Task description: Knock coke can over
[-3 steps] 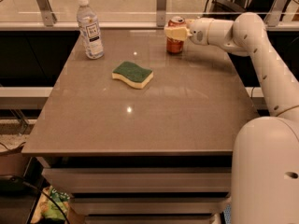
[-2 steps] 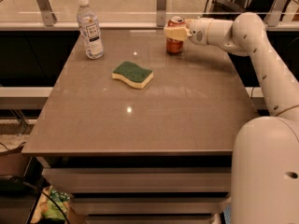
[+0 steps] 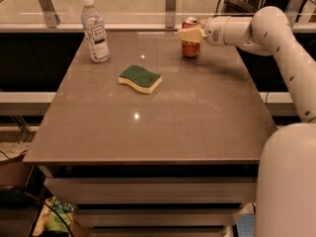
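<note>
The coke can, red with a silver top, stands upright near the far right edge of the table. My gripper reaches in from the right on the white arm. It sits against the upper part of the can and covers part of it. The can's base rests on the table top.
A clear water bottle with a white cap stands at the far left of the table. A green and yellow sponge lies between the bottle and the can, nearer the middle. A glass railing runs behind the table.
The can and the gripper appear slightly further right than before. The can still stands upright. The bottle and the sponge have not moved.
</note>
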You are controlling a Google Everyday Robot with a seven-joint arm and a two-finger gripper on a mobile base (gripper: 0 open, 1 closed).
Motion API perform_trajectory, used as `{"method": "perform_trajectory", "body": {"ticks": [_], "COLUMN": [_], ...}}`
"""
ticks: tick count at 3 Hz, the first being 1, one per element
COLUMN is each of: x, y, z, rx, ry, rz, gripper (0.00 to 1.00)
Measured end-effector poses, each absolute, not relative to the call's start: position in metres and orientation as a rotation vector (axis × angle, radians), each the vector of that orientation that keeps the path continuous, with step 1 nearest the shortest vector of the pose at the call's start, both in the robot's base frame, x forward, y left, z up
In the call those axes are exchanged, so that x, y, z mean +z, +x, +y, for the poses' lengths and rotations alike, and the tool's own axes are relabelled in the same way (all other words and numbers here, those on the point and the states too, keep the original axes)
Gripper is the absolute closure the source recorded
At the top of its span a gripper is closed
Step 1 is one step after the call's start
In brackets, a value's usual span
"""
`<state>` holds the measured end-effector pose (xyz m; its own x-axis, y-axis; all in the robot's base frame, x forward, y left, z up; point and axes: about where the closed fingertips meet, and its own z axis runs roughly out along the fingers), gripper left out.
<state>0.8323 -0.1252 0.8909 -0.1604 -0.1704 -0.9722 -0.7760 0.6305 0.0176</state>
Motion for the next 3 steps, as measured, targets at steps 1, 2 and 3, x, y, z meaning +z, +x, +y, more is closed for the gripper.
{"method": "perform_trajectory", "body": {"ticks": [1,2,3], "x": [0.899,0.911,0.918], "y": [0.823,0.816,0.812], "z": [-0.137,-0.145,-0.157], "rx": [0.580,0.491,0.393], "ry": [-0.786,-0.817,-0.843], "rz": [1.730,1.814,1.914], "gripper": [1.00,1.00,1.00]}}
